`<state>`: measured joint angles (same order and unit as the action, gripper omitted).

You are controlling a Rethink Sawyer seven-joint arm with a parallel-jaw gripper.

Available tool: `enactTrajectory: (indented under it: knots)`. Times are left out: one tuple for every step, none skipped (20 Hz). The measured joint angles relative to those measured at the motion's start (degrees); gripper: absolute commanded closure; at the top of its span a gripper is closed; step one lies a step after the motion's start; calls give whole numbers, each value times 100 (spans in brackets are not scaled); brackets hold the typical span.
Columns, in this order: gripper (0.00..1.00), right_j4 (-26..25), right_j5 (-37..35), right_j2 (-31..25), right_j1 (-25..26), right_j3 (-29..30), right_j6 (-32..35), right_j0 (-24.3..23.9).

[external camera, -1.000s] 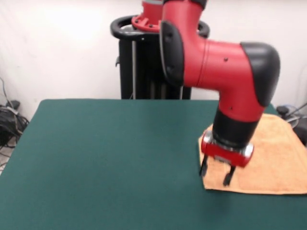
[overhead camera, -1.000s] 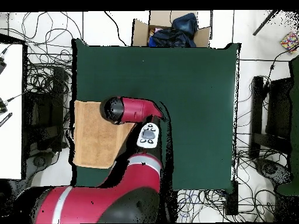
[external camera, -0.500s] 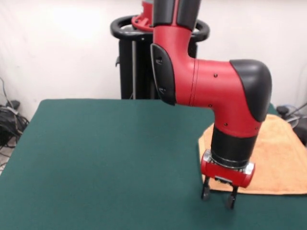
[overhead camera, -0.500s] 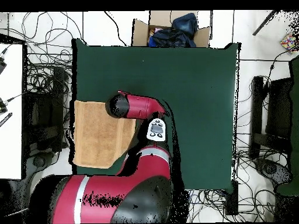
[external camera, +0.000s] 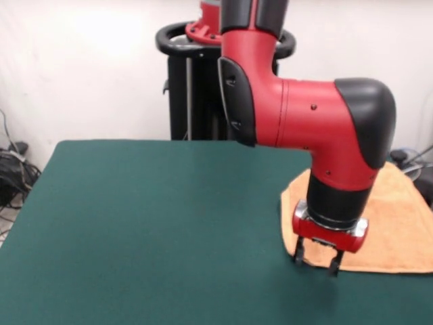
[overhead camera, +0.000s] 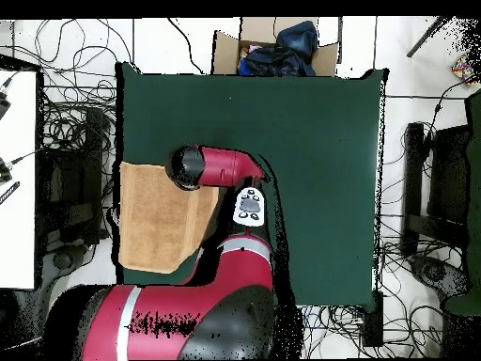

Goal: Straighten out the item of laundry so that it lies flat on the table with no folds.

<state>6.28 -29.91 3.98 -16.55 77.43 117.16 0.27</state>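
1. My hand [external camera: 316,261] hangs with fingers parted and empty over the towel's [external camera: 396,223] near-left corner.
2. The towel lies at the bench's [external camera: 149,223] right edge, possibly overhanging; it spreads right and far from my hand.

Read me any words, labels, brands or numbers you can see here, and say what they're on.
No text can be read in either view.
The arm shows no readable brand or label.
The grey button pad on the arm has dark marks, too small to read.
The towel and table show no writing.
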Motion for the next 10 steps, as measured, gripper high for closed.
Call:
enactTrajectory:
  knots:
    - [0, 0, -16, -27, -20, 0, 0, 0]
    - [0, 0, -32, -55, -40, 0, 0, -1]
    - [0, 0, -52, -117, -103, 0, 0, 2]
    - [0, 0, -52, -130, -116, 0, 0, 2]
    - [0, 0, -51, -142, -128, 0, 0, 2]
    - [0, 0, -52, -183, -163, 1, 0, 0]
    - [0, 0, -52, -231, -198, 0, 0, -5]
    - [0, 0, -52, -251, -210, 1, 0, -9]
    - [0, 0, -52, -294, -227, 1, 0, -17]
    - [0, 0, -52, -345, -238, 1, 0, -26]
